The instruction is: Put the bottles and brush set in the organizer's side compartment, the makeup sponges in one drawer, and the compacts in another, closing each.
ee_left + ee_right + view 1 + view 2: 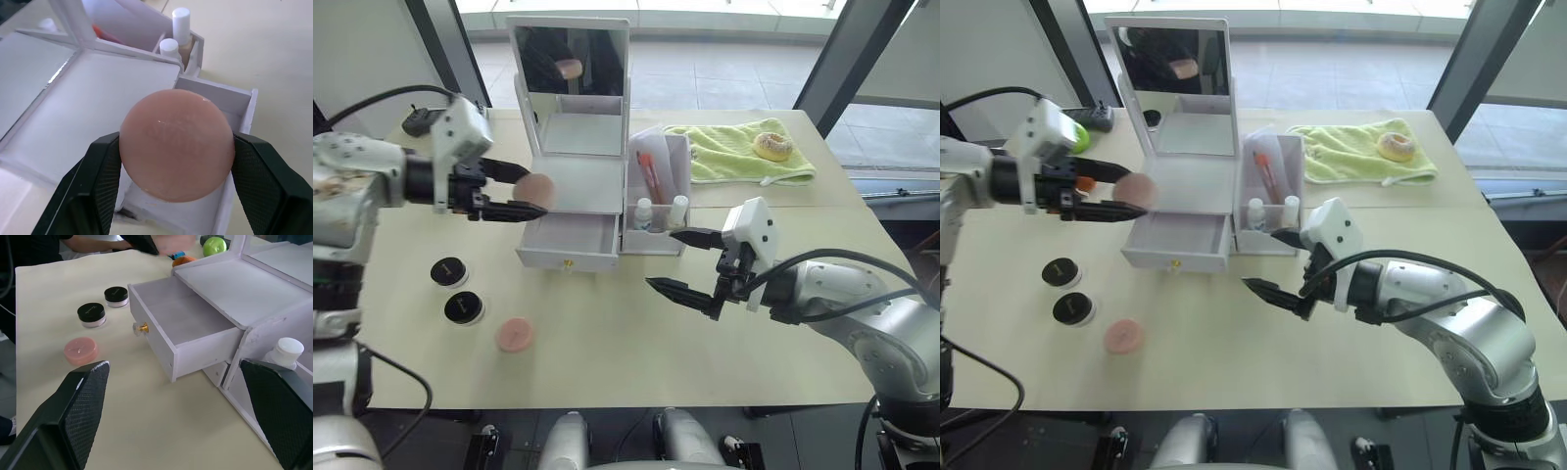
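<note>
Now left pincer (171,186) clamps round sponge (177,145) over the pulled-out drawer (570,241).

Round pink sponge (177,145) held above the white organizer's (570,186) open drawer (570,242).

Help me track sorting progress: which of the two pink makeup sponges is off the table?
The makeup sponge clamped in the left end effector, held above the open drawer. The other sponge lies on the table near the black compacts.

2 makeup sponges (535,189) (515,335), 2 compacts (448,270) (464,308), 2 bottles (644,213) (677,211), 1 organizer (570,162), 1 towel (744,155)
</note>
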You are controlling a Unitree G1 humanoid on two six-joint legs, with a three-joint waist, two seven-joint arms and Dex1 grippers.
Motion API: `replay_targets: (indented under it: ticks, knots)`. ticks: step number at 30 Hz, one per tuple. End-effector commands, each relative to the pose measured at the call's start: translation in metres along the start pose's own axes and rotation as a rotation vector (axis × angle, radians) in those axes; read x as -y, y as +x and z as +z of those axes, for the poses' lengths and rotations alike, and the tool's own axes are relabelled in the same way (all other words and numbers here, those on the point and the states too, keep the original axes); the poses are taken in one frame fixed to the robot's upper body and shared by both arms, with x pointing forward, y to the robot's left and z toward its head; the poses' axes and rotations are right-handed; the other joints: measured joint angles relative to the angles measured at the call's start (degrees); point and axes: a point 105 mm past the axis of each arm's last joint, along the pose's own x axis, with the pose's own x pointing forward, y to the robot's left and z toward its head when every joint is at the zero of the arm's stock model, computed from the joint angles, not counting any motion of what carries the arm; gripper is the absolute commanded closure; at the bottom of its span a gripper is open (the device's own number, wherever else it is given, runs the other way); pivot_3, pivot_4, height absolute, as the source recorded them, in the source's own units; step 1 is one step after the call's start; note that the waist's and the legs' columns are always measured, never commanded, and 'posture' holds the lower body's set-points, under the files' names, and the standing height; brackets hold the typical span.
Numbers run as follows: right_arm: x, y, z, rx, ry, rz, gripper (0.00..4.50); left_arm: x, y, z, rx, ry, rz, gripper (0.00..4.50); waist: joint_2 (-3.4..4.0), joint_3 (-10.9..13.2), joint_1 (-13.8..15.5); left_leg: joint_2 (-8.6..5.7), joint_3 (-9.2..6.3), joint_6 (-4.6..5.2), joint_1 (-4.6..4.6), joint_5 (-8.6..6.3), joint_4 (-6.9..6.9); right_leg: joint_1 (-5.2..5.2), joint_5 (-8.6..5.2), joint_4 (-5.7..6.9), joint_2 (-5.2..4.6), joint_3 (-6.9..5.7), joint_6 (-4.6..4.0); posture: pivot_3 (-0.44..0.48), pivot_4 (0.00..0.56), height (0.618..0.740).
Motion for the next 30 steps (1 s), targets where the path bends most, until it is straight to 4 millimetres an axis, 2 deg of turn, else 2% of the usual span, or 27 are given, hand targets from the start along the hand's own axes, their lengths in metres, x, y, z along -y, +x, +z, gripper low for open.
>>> replay_targets:
  ticks: [1, 5, 10, 17, 30]
  knots:
    - [0.003, 0.003, 0.014, 0.034, -0.064, -0.014, 0.0, -0.006, -0.001, -0.002, -0.041, 0.045, -0.015, 1.52, 0.0, 0.0, -0.37, 0.01, -0.01, 0.01, 0.0, 0.0, 0.0, 0.0, 0.0, 0.02, 0.0, 0.0, 0.0, 0.0, 0.15, 0.74]
    - [0.009, 0.008, 0.024, 0.06, -0.093, -0.038, 0.0, -0.007, 0.005, -0.013, -0.077, 0.034, -0.053, 1.52, 0.0, 0.0, -0.64, 0.01, -0.06, 0.1, -0.04, 0.06, -0.02, -0.02, -0.05, 0.04, 0.0, -0.05, 0.07, 0.0, 0.15, 0.74]
    - [0.011, 0.011, 0.03, 0.078, -0.102, -0.053, 0.0, -0.006, 0.006, -0.016, -0.091, 0.034, -0.084, 1.52, 0.0, 0.0, -0.6, 0.01, -0.06, 0.11, -0.05, 0.07, 0.0, -0.02, -0.04, 0.08, 0.0, -0.06, 0.05, 0.0, 0.15, 0.74]
    - [0.012, 0.011, 0.031, 0.081, -0.099, -0.066, 0.0, -0.007, 0.001, -0.021, -0.106, 0.018, -0.095, 1.52, 0.0, 0.0, -0.62, 0.02, -0.07, 0.12, -0.08, 0.07, 0.03, -0.01, -0.04, 0.09, -0.01, -0.07, 0.06, 0.0, 0.15, 0.74]
    - [0.01, 0.013, 0.031, 0.088, -0.084, -0.067, 0.0, -0.007, 0.007, -0.026, -0.085, -0.007, -0.085, 1.52, 0.0, 0.0, -0.7, 0.02, -0.1, 0.13, -0.07, 0.08, 0.04, -0.01, -0.03, 0.14, -0.01, -0.07, 0.06, 0.0, 0.15, 0.74]
